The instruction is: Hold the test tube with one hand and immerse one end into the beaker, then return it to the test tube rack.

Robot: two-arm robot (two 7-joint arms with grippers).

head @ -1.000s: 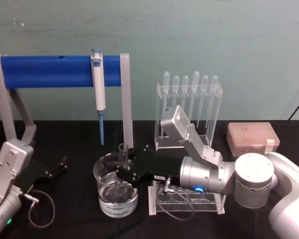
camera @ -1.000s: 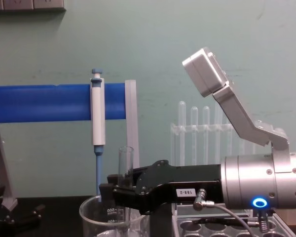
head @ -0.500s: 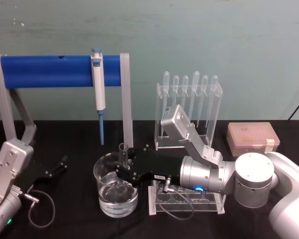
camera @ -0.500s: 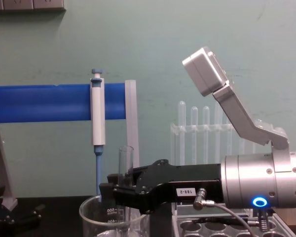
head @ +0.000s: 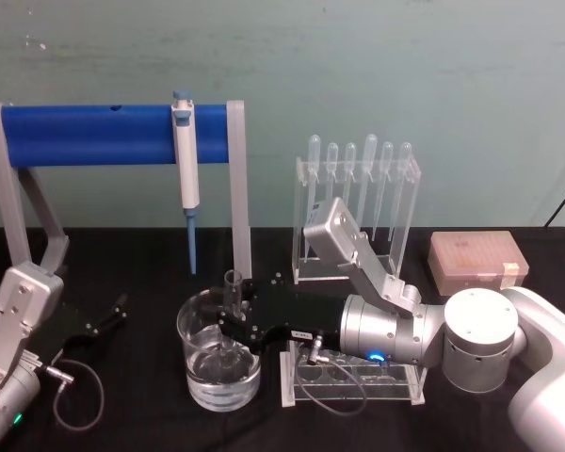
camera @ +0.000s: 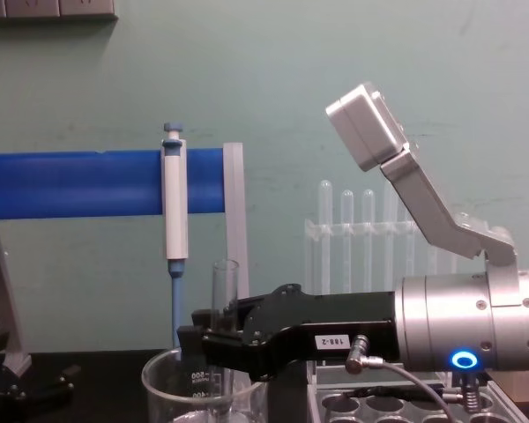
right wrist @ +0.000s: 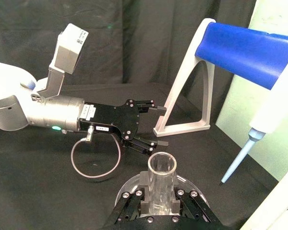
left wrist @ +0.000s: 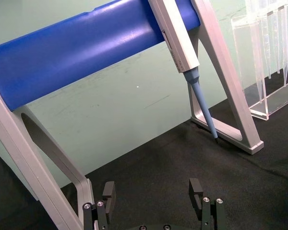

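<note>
- Right gripper (head: 234,328) has its jaws closed on the test tube (head: 233,290), gripping it at mid-length. The tube stands upright with its open rimmed top above the fingers.
- Tube sits inside the beaker (head: 196,369), toward the beaker's back right. Its lower end is down among the clear liquid, but whether it is under the surface cannot be told.
- Chest view: tube (camera: 224,286) rises out of the gripper (camera: 204,342), and the beaker's rim (camera: 163,363) runs just below the fingers.
- Right wrist view: tube mouth (right wrist: 162,165) is centred between the fingers (right wrist: 134,203).
- Step in hand, as judged: the dip. To do it well, keep the tube plumb and off the glass wall, and go down only until the end is wetted. Then lift straight up past the rim before swinging right toward the test tube rack (head: 395,388).
- Grip should stay firm, since wet glass is likely to slip.
- Right arm pose: wrist lies level and reaches leftward over the rack, with its blue ring lit.
- Left gripper (head: 111,314) is held still above the table (head: 151,273) to the left of the beaker, jaws spread wide (left wrist: 152,191) and holding nothing.
</note>
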